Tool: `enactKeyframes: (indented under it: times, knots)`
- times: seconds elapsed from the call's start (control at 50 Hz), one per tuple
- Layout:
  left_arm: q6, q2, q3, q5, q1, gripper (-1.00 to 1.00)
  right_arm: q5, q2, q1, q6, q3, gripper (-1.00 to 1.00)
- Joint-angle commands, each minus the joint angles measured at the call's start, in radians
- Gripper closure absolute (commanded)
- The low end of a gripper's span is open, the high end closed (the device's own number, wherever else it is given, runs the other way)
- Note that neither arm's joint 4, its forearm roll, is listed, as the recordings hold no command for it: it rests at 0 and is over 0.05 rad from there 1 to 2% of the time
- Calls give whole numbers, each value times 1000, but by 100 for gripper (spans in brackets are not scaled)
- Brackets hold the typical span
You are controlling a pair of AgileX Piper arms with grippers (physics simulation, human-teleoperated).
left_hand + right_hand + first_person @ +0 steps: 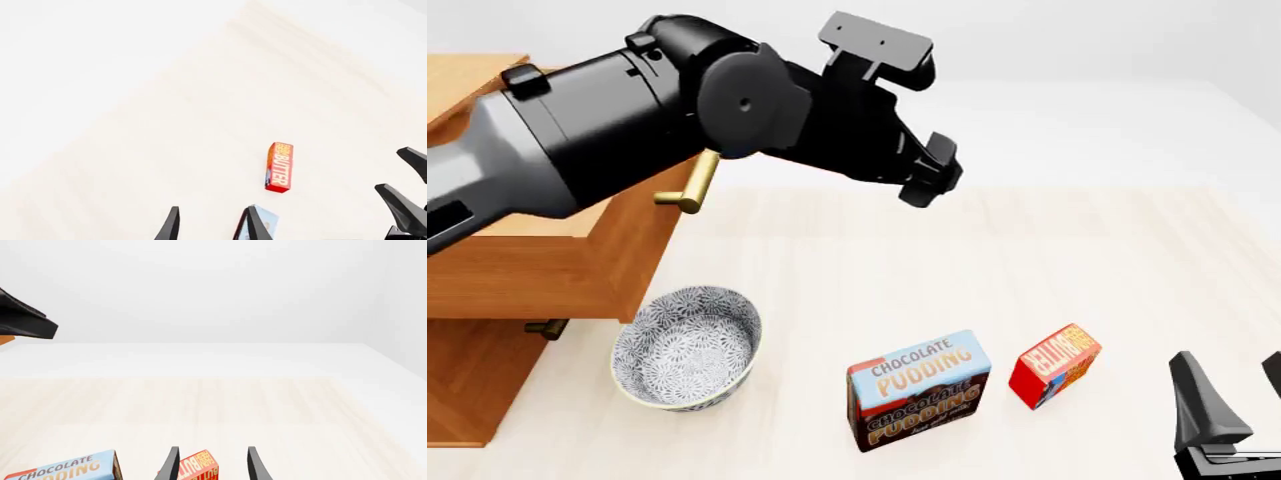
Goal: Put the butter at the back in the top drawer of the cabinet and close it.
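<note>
Right hand (pixel 210 462) hangs low at the near right of the tabletop (pixel 988 260), its two dark fingers spread apart with nothing between them; in its own wrist view the butter (pixel 197 467) shows in the gap between the fingertips, a little toward one finger, and beyond them rather than enclosed. From the front view only the tips of this hand (pixel 1228 400) show at the lower right corner, and the butter (pixel 1054 365) stands apart from them, to their left, lying on the tabletop just beside the Chocolate Pudding box (pixel 918 390).

Left hand (pixel 921 175) is raised high over the middle of the tabletop, well above the boxes and holding nothing; its wrist view shows two fingertips set apart (pixel 210 227), so its fingers stand open. The top drawer (pixel 547 250) of the cabinet (pixel 461 380) stands pulled out, its brass handle (pixel 694 185) partly behind the left arm. A patterned bowl (pixel 687 345) sits in front of the cabinet.

By my reading, the drawer is already open and the step in hand is the approach to pick up the butter, not yet grasped. Next the left hand needs to move right and down so that its fingers straddle the red box, staying off the pudding box beside it, then close.
</note>
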Motion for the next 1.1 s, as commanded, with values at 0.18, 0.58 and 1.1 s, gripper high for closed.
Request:
enactKeyframes:
  times: [0.18,0.58,1.1]
  knots:
    - [-16,72,-44,10,-36,-100,0,0,0,0,0,-100]
    - [-36,178,-94,25,-71,-100,0,0,0,0,0,-100]
    - [-54,324,-209,77,-138,-100,0,0,0,0,0,-100]
